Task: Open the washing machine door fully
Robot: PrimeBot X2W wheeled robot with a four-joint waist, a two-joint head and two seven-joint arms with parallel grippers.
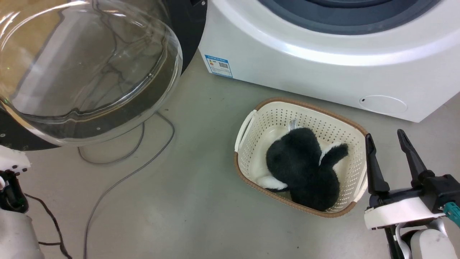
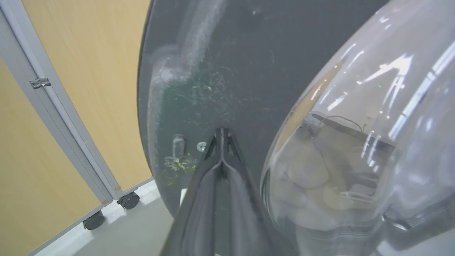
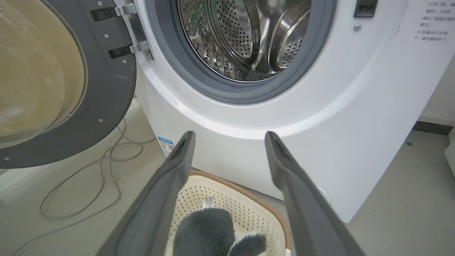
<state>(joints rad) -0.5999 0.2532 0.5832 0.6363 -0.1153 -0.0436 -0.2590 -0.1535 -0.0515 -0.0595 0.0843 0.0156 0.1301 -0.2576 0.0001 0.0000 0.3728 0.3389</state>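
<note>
Since the left gripper (image 2: 221,136) is clenched shut with nothing clamped, its tips just set against the dark inner face of the washing machine door (image 2: 220,71), the main risk is a slip. The glossy plastic gives no purchase, so a push at a bad angle could skid the tips toward the glass bowl (image 2: 355,142) or off the door's rim, and the door might swing back. Contact looks real in the left wrist view but can't be confirmed. Second risk: the yellow partition panel (image 2: 89,89) stands close behind the door, so overpushing could bang the door into it. Grey cables (image 1: 173,133) lie on the floor under the door and could snag if the base rolls. The door hangs on hinges (image 3: 133,48) at the left side of the washing machine (image 1: 305,64), swung well out with the drum (image 3: 249,35) exposed; probably near full travel, can't tell if it's at the stop. The right gripper (image 1: 384,135) is spread wide and holds nothing. It hovers at the right edge of the laundry basket (image 1: 251,122), which holds a black-and-white plush toy (image 1: 305,169) and stands on the floor just in front of the machine. A waist turn could knock the basket.
</note>
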